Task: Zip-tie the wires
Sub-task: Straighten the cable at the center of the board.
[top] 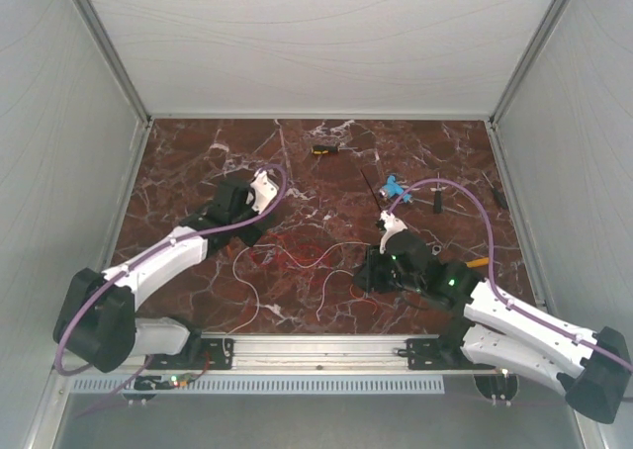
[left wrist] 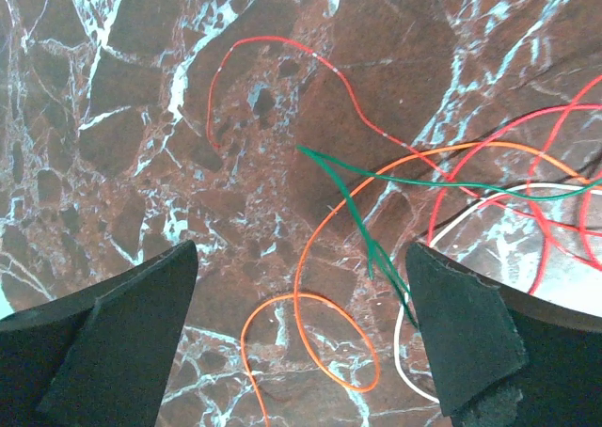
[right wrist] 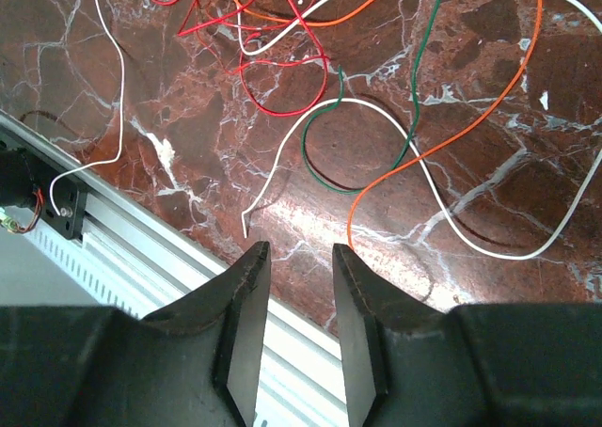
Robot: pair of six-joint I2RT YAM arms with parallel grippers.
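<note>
Jaws of both arms are seen low over the bench (top: 188, 162) in the top view, with the wires (top: 297, 256) sprawled in loose loops between them at centre frame. In the left wrist view, the left jaws are spread wide and empty, with strands lying beneath and to the right. In the right wrist view, the right jaws are parted narrowly and grasp nothing, and the tangle fills the upper frame. The wires are judged light, limp and springy, best gathered where strands cross.

Overhead view spans table (top: 198, 152); both close wrist views share the wires (top: 292, 256).
</note>
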